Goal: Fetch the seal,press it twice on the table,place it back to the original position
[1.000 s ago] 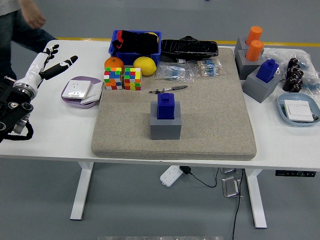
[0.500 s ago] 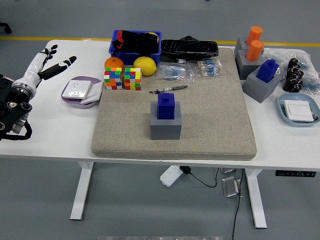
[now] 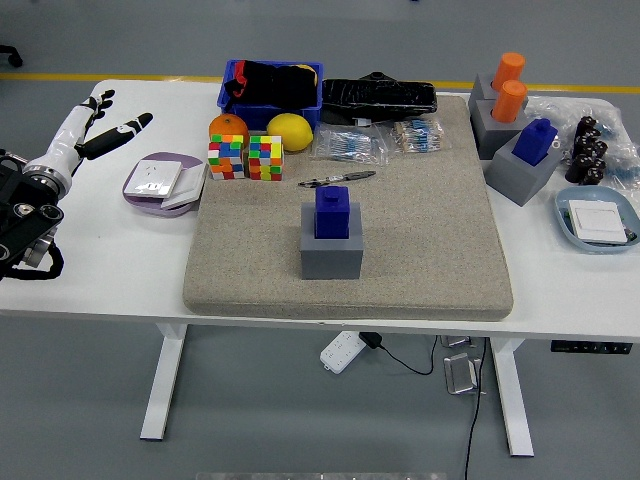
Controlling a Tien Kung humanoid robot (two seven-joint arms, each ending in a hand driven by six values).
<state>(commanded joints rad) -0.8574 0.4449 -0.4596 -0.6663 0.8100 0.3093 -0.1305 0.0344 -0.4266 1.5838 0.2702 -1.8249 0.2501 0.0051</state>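
One hand is seen, the left hand (image 3: 100, 125), reaching in from the left edge over the bare table (image 3: 100, 260). Its fingers (image 3: 130, 125) are spread and extended toward the far side, and nothing is held or touched by them. The right hand is not shown.

The seal (image 3: 331, 212), a dark blue block with a small knob on top, is seated upright in a grey holder (image 3: 331, 252) near the middle of the beige felt mat (image 3: 420, 230). Its long axis is vertical, with the knob pointing up. The hand is kept well apart from it, to the left and farther back.

Open mat is left on every side of the holder, most of it to the right and behind. A pen (image 3: 336, 179) is laid just behind the holder, running left to right. Two Rubik's cubes (image 3: 246, 157) are set at the mat's far left corner, with an orange (image 3: 228, 126) and a lemon (image 3: 290, 131) behind them and a blue bin (image 3: 271, 90) farther back. A purple dish (image 3: 160, 182) is placed between the hand and the mat.

At the far right, a second blue seal (image 3: 535, 141) and two orange seals (image 3: 508, 85) are held in grey blocks, and a pale blue tray (image 3: 598, 220) is set near the right edge. The near table edge is left clear in front of the mat.
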